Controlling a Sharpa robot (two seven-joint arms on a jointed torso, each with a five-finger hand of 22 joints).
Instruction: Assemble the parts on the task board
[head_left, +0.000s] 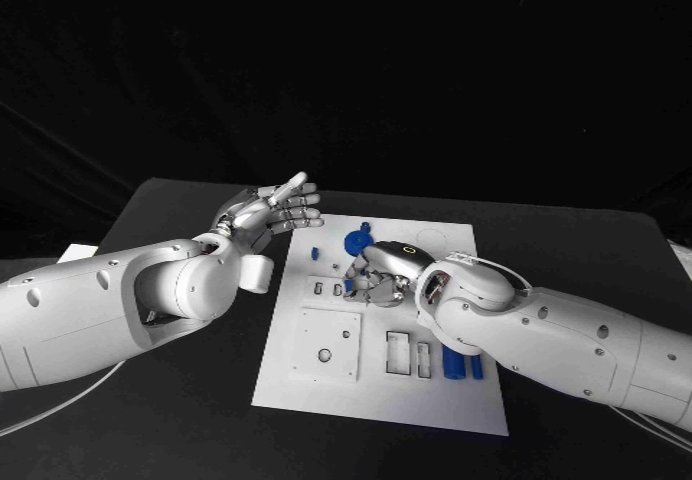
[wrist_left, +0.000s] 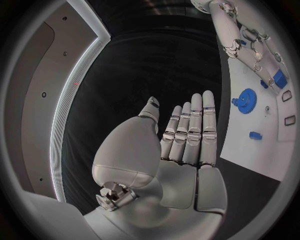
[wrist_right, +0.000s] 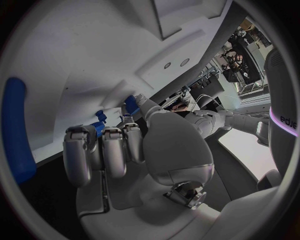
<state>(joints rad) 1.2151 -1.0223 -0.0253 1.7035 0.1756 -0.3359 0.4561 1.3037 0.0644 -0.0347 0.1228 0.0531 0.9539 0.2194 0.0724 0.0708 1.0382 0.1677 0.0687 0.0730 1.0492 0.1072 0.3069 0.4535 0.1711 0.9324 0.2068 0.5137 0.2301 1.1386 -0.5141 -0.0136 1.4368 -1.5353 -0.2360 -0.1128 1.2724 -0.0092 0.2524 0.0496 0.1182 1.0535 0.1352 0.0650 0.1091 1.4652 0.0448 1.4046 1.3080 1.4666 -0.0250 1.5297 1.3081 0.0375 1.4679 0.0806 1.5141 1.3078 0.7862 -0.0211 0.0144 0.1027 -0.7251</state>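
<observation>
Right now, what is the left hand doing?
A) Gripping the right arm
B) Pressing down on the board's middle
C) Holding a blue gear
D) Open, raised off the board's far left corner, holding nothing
D: the left hand has its fingers extended with nothing in them, beside the task board, while the blue gear lies on the board.

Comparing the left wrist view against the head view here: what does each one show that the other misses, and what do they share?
Left wrist view alone: the left hand from behind the palm, fingers straight and together, holding nothing.
Head view alone: the whole task board with its rectangular cutouts, and blue bars lying beside the right forearm.
Both: the left hand, raised off the table; the blue gear on the board; and the right hand raised above the board, over the parts.
</observation>
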